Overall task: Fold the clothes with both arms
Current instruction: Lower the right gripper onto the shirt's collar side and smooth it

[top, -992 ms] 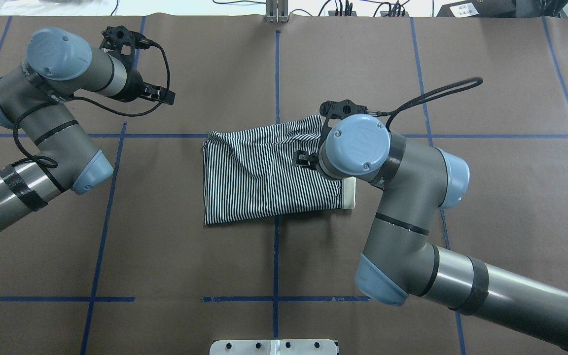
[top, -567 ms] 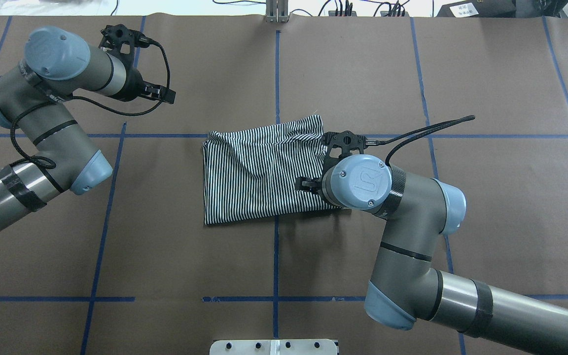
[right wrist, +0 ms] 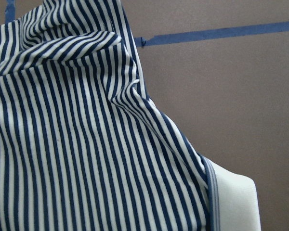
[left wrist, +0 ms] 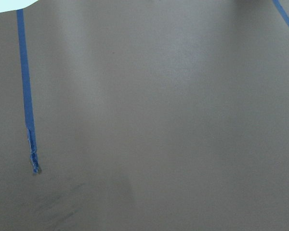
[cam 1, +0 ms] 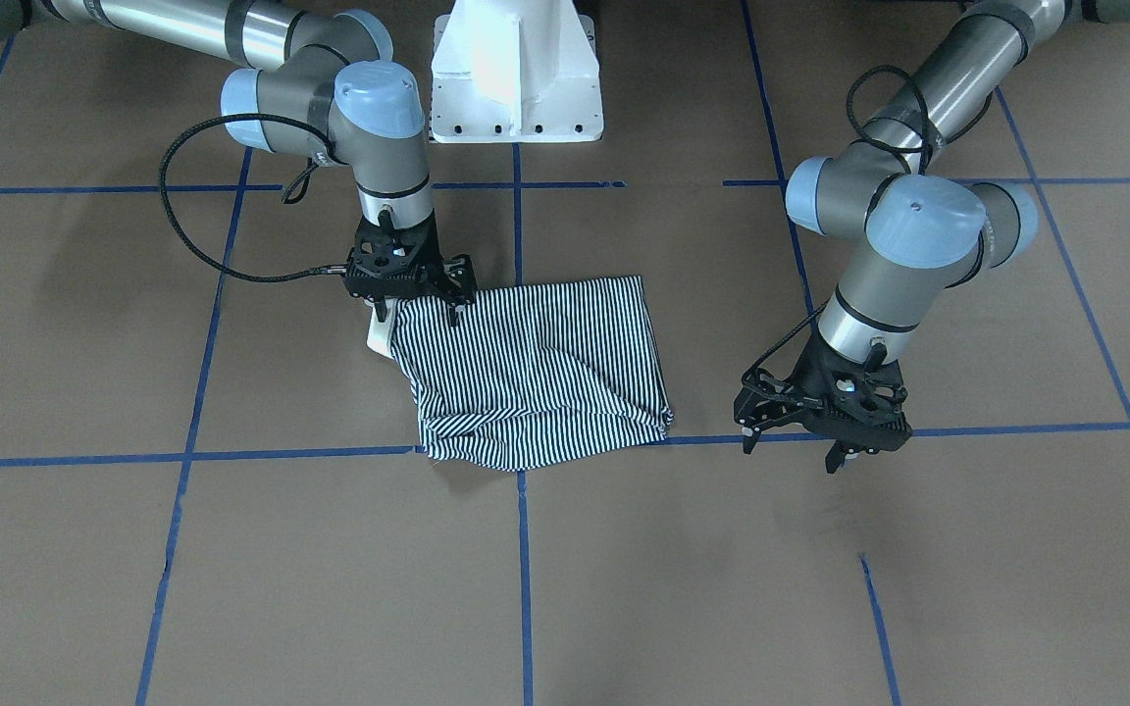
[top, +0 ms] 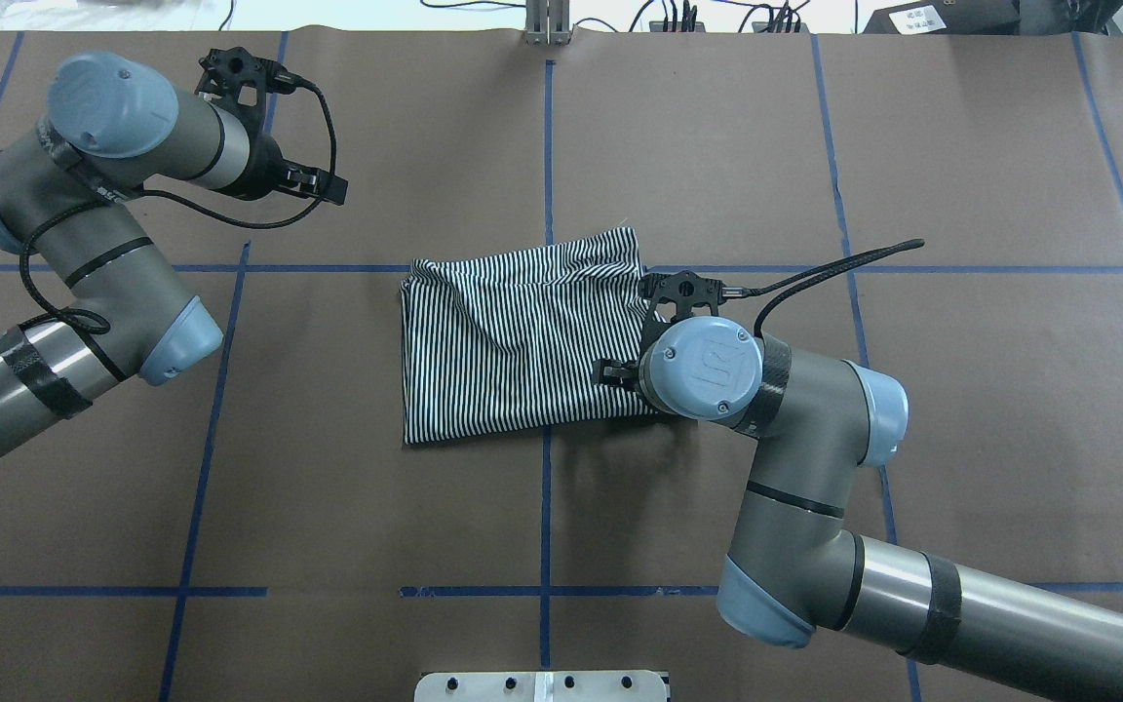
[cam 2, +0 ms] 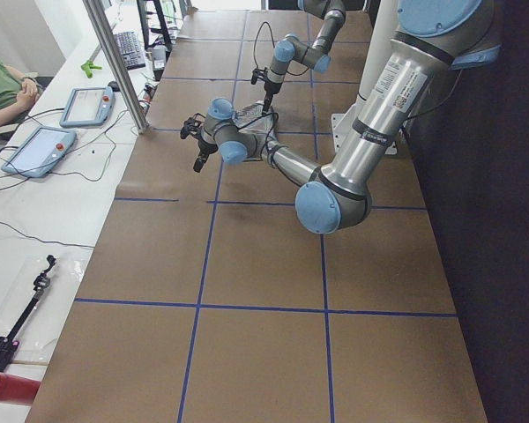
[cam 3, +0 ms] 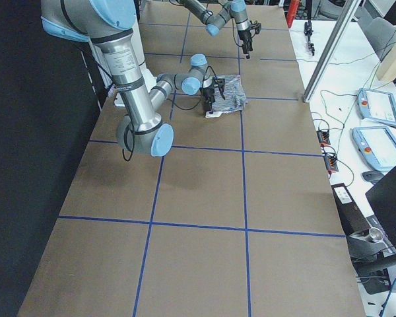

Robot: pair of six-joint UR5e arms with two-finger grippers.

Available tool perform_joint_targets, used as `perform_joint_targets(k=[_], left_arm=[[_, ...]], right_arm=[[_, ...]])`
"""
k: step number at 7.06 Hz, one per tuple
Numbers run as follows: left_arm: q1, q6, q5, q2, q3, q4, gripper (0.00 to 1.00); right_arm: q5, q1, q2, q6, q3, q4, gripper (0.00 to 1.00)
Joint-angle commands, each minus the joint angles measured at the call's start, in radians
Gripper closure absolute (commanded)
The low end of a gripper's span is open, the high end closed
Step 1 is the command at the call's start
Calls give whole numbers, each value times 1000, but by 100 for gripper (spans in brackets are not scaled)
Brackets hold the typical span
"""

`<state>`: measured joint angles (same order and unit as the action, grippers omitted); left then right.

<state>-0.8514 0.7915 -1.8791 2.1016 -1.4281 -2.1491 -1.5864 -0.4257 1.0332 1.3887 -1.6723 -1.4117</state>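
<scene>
Risk: single-layer pinch. My right gripper (cam 1: 416,312), jaws spread, covers the 4 o'clock corner of the navy-and-white striped polo shirt (top: 513,341) folded mid-table; left gripper (cam 1: 789,451), spread, waits at 10 o'clock

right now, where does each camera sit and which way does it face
front: across the table, facing the robot; left arm, right arm, base, shirt
overhead: behind the robot, looking down; both arms
left end: along the table; left arm near
right end: along the table; right arm near
left wrist: down at table, blue tape; no arm
right wrist: close on shirt, collar; no arm
front and overhead share the shirt and right claw
</scene>
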Motion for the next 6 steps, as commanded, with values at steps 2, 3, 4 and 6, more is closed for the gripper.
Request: perform_joint_targets(k=[2, 3, 4, 6], left_arm=[[0, 0, 0, -2, -6, 0, 0], [0, 0, 0, -2, -6, 0, 0], [-2, 2, 0, -12, -27, 0, 0], [-2, 2, 0, -70, -121, 11, 0]], right_arm=[[0, 1, -7, 6, 5, 17, 0], [-4, -7, -15, 4, -7, 17, 0], [-27, -39, -15, -8, -30, 14, 0], [-188, -157, -2, -45, -66, -1, 0]])
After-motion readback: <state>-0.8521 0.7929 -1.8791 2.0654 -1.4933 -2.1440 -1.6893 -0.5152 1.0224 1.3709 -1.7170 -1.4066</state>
